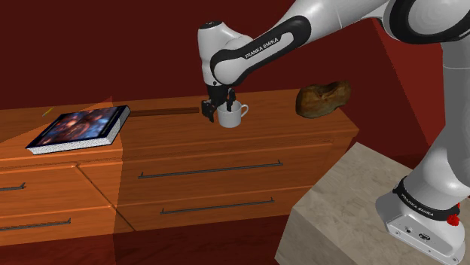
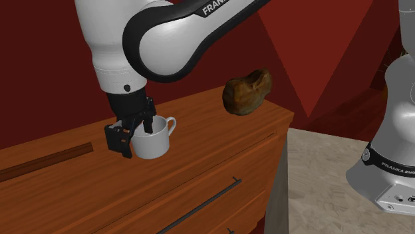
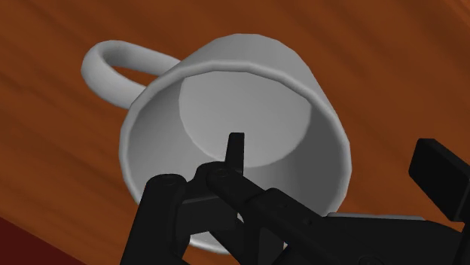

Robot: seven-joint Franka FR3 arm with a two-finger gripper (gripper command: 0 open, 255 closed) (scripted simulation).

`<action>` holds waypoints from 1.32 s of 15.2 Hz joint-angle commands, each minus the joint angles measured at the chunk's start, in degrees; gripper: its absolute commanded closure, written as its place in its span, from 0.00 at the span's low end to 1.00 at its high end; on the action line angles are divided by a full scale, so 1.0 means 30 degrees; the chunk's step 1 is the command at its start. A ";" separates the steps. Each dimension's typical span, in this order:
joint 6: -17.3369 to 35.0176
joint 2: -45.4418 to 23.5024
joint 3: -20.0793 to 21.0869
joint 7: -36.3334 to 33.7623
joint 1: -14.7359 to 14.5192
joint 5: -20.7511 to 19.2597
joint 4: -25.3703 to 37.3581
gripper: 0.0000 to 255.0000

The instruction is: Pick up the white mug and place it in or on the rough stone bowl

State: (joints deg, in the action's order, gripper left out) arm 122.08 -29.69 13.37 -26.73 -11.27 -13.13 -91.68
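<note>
The white mug (image 1: 233,115), a plain smooth cup with a looped handle, appears to stand upright on top of the warm brown wooden dresser (image 1: 279,122). By that reading the task is at its very start: nothing lifted, nothing carried, nothing placed. The all-black two-finger gripper (image 1: 218,110) hangs over the mug's rim with its fingers apart. One finger dips inside the cup and the other stands outside, at the mug's 9 o'clock in the shoulder view. The cup's wall runs between them, and the wrist view shows wood between the outer finger and the wall, so I judge that no grasp is made yet. What remains is the closing pinch, the lift, the carry toward 3 o'clock and the release.

Nearest in the shoulder view, at 5 o'clock from the mug, is the pale beige, stone-textured box stand (image 1: 354,203), blocky and matt. Next comes the dresser's front, streaked wood grain with flat drawers and thin dark bar handles (image 1: 211,172). On top, the mug's handle points to 3 o'clock, away from the fingers. At 9 o'clock, on the neighbouring wooden cabinet (image 1: 45,181), lies a thick book with a glossy blue-and-red cover and pale speckled page edges (image 1: 79,129). At 3 o'clock, well apart from the mug, sits the rough brown stone bowl (image 1: 322,99), lumpy and irregular; its hollow is hard to make out. Behind everything stand flat dark red walls (image 1: 113,45).
</note>
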 commanded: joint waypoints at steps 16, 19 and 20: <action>-0.1225 0.0602 0.0120 0.0224 0.0041 0.0236 0.0648 1.00; -0.1861 0.0858 0.0170 0.0331 0.0050 0.0341 0.1040 1.00; -0.2077 0.0937 0.0185 0.0365 0.0052 0.0374 0.1181 1.00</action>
State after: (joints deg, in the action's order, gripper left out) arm 116.50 -27.17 13.88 -25.79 -11.16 -12.13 -88.51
